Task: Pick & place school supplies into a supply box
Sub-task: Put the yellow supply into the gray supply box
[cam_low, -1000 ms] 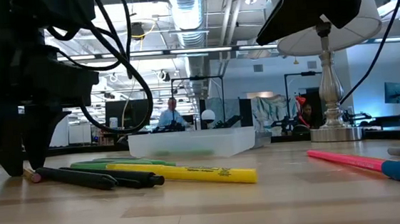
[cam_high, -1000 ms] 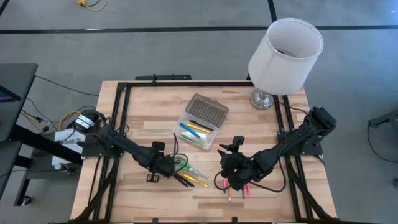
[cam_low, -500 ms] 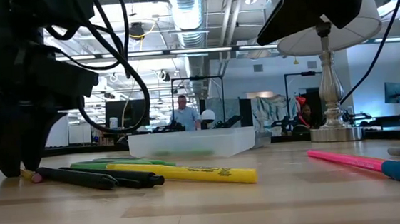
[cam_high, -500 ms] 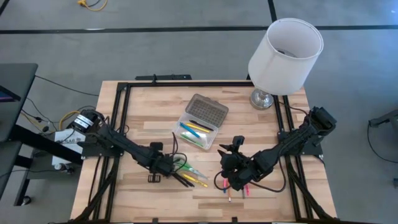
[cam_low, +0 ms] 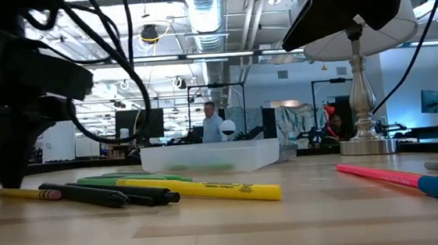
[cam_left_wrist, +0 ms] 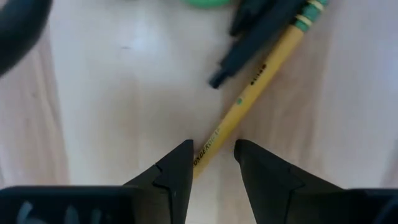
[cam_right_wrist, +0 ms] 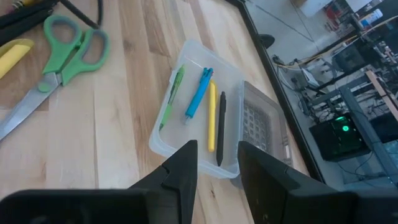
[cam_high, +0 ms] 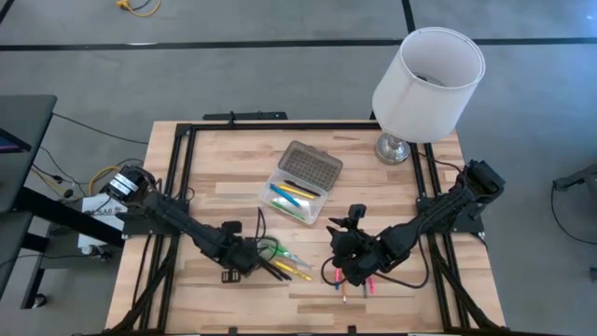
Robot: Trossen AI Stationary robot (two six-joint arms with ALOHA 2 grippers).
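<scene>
Left wrist view: left fingers [cam_left_wrist: 212,163] straddle the yellow pencil [cam_left_wrist: 249,99] (parted, not clamped), black pen [cam_left_wrist: 255,37] at one o'clock.

light: bright, even overhead | shadows: soft | blur: left wrist close-up, low view foreground

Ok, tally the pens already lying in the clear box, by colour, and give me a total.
green pen: 1
blue pen: 1
yellow pen: 1
black pen: 1
Total in the clear box: 4
</scene>
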